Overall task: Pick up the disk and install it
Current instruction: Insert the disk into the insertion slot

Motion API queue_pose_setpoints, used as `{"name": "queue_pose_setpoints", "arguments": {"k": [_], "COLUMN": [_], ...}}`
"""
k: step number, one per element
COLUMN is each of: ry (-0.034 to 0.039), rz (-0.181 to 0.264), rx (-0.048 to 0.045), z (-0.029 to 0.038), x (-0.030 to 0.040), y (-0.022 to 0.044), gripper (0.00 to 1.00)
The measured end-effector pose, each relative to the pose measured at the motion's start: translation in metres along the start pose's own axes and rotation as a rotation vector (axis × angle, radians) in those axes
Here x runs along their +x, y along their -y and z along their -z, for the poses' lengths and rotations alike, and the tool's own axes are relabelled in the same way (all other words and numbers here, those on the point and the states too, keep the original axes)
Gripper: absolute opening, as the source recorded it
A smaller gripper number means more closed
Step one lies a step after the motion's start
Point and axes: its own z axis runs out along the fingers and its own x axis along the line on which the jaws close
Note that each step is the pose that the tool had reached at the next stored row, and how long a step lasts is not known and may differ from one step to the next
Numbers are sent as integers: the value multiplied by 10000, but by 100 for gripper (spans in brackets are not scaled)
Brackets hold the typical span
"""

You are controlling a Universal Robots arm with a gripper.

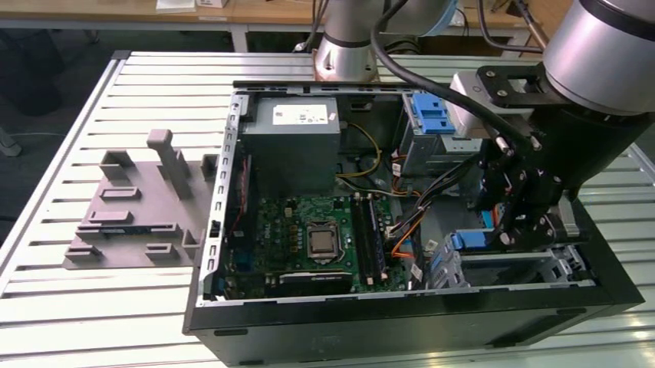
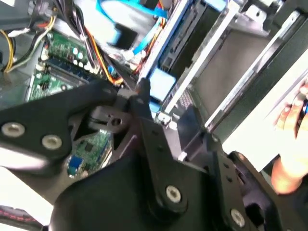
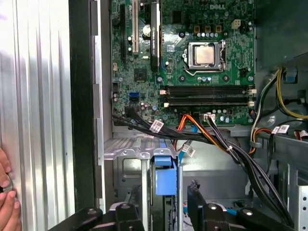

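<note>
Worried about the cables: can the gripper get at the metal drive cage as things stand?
Likely yes: the gripper hangs right at the metal drive cage, by its blue bracket, and the cable bundle runs alongside, not between them.

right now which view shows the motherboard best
The first wrist view: the motherboard lies face on, with its processor socket and memory slots plain. The exterior view shows the board whole, but smaller and at a slant. The second wrist view catches green patches of it among cables.
</note>
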Motion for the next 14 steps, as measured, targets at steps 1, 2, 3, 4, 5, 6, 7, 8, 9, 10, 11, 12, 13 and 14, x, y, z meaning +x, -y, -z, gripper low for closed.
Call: {"name": "queue_pose_setpoints", "arguments": {"k": [1,2,3,4,5,6,7,8,9,10,11,12,13,14], "ry": [0,-1,-2,-1,-1,-1,-1,0,2,2,0,-1,-2,-3], "rz": [0,0,0,0,0,0,0,0,0,-1,1,0,0,-2], "rx": [0,0,0,0,0,0,0,0,0,-4,-18,-36,-48,-53], "z": [0,0,0,-1,-1,-3,-4,-6,-11,-17,-21,-27,-32,-44], "x": [0,0,0,0,0,0,0,0,0,0,0,0,0,0], "y": [0,0,0,0,0,0,0,0,0,2,6,11,15,15], "gripper": [50,50,50,50,48,48,42,42,36,30,25,25,19,13]}}
